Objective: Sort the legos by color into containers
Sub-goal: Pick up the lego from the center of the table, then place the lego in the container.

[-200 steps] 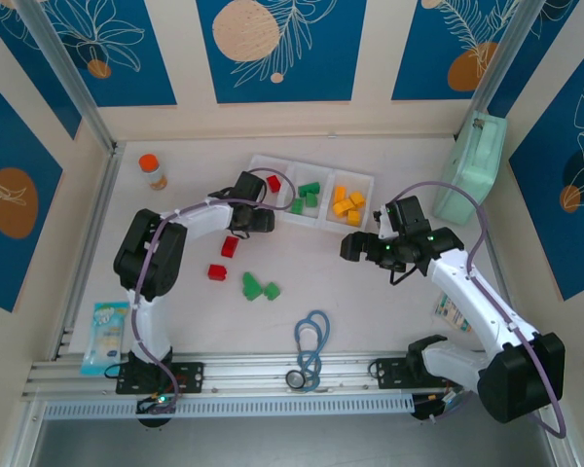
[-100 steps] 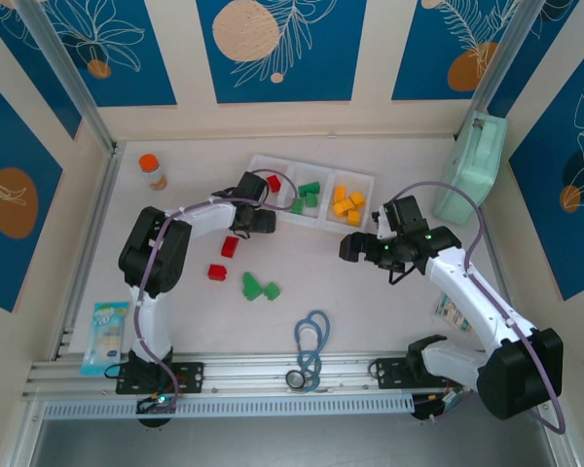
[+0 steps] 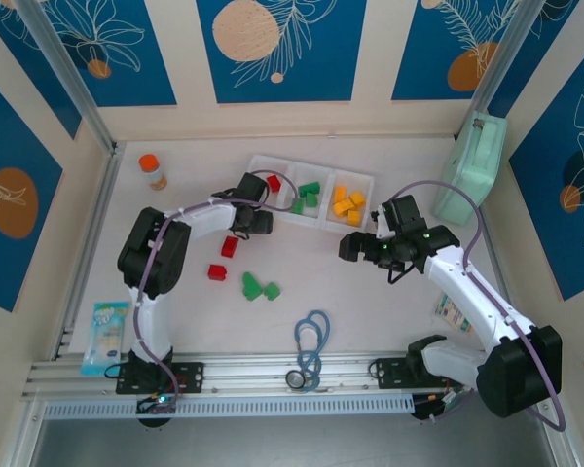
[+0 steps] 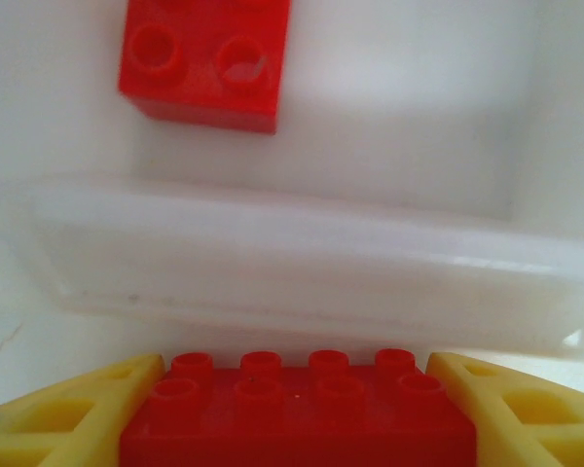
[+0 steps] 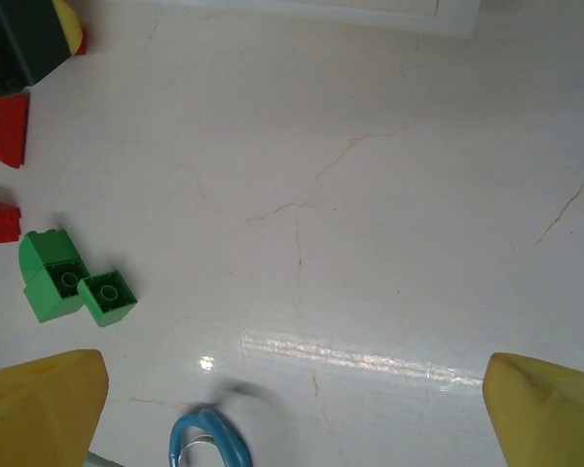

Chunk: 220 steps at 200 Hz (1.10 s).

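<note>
**Red lego held at the tray's near rim, right gripper spread wide over bare table**

The left gripper (image 4: 294, 375) is clamped on an eight-stud red lego (image 4: 297, 433), with the block's ends pressed against both yellow fingers (image 4: 58, 413). Directly ahead of it runs the near rim of the white tray (image 4: 302, 263), a low rounded wall that crosses the whole wrist view. The held block sits on the table side of that rim and close to it. I cannot tell whether it is above the lip or level with it. Past the rim, in the tray's left compartment, a second red lego (image 4: 204, 58) lies toward the far wall, leaving bare white floor between it and the near wall.

In the top view, the tray's middle compartment holds green legos (image 3: 307, 195) and its right compartment holds orange-yellow legos (image 3: 347, 204).

The right gripper (image 5: 292, 394) hangs just off the tray's right near corner. Its fingers are spread far apart with nothing between them, and the table (image 3: 302, 263) beneath it is bare.

On the near side of the tray, below its left compartment, lie one loose red lego (image 3: 230, 246), another loose red lego (image 3: 217, 271) and a cluster of loose green legos (image 5: 73, 282). An open strip of table separates them from the tray's near rim. A blue cord loop (image 3: 311, 345) lies nearer still, well apart from the tray. An orange-capped bottle (image 3: 153, 171) stands well off the tray's left end, and a mint-green case (image 3: 470, 170) leans beyond its right end.
</note>
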Motion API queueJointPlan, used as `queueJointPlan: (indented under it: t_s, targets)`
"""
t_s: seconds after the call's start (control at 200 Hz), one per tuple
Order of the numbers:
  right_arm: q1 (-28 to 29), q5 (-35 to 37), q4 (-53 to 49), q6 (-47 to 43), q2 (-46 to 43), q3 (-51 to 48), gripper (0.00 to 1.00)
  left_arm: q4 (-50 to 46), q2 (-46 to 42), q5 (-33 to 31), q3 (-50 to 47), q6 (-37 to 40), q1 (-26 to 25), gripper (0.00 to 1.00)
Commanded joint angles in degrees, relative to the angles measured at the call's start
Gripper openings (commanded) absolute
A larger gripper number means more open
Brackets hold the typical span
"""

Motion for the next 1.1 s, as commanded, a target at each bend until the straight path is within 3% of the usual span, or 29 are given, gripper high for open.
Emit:
queueJointPlan:
  t_s: [0.0, 0.3, 0.725, 1.095]
  targets:
    - [0.5, 0.9, -0.4, -0.4, -0.8, 2.0, 0.99, -2.8, -5.5, -2.5, -1.6, 0.5, -0.1, 0.54]
    - [0.4, 1.8, 0.9, 0.6, -2.2, 0.3, 0.99, -5.4, -13.2, -5.7, 3.1, 4.3, 0.0, 0.53]
    - [-0.1, 2.6, -0.5, 0.5, -6.4, -2.0, 0.99, -9.8, 4.5, -4.3, 25.2, 8.2, 1.9, 0.54]
    - [-0.7, 2.0, -0.4, 0.8, -7.8, -4.1, 0.99, -10.9, 10.0, -1.8, 30.1, 6.1, 2.1, 0.58]
